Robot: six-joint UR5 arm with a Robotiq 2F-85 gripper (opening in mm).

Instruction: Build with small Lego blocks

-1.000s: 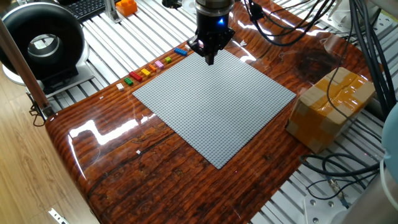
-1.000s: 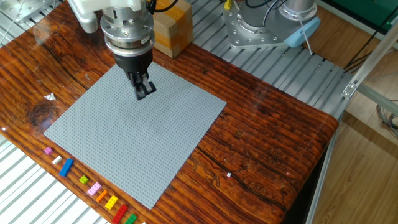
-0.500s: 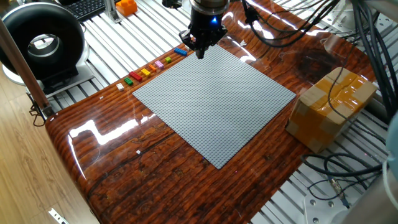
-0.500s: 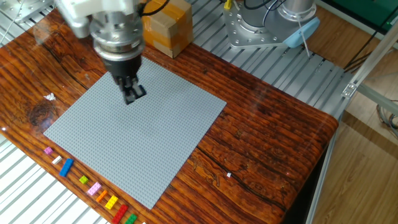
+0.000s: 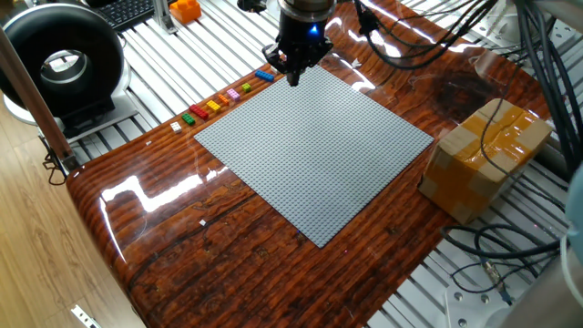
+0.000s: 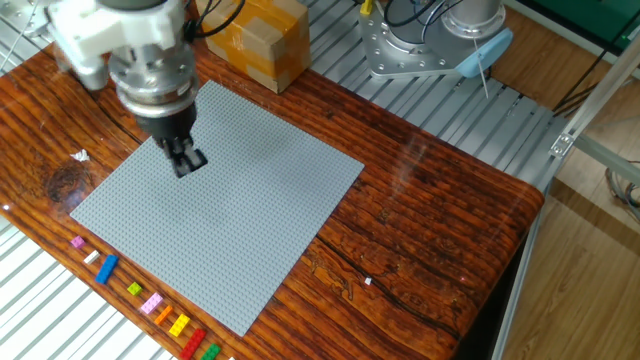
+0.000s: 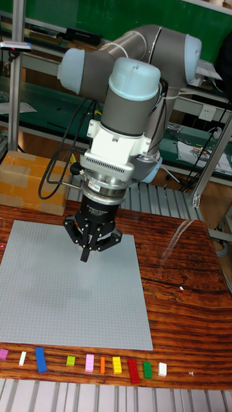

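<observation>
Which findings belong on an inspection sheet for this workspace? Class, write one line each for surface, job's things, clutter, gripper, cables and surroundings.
Surface: glossy dark wooden tabletop carrying a large grey studded baseplate; no brick on it.
Job's things: row of tiny coloured plastic Lego bricks along the baseplate's edge, untouched.
Clutter: tape-wrapped cardboard box beside the baseplate; small white scrap on the wood.
Gripper: black three-finger gripper above the baseplate, fingers together, holding nothing visible.
Cables: black cable bundle off the table's edge by the box.
Surroundings: black ring-shaped device; orange object; slatted aluminium frame.
</observation>
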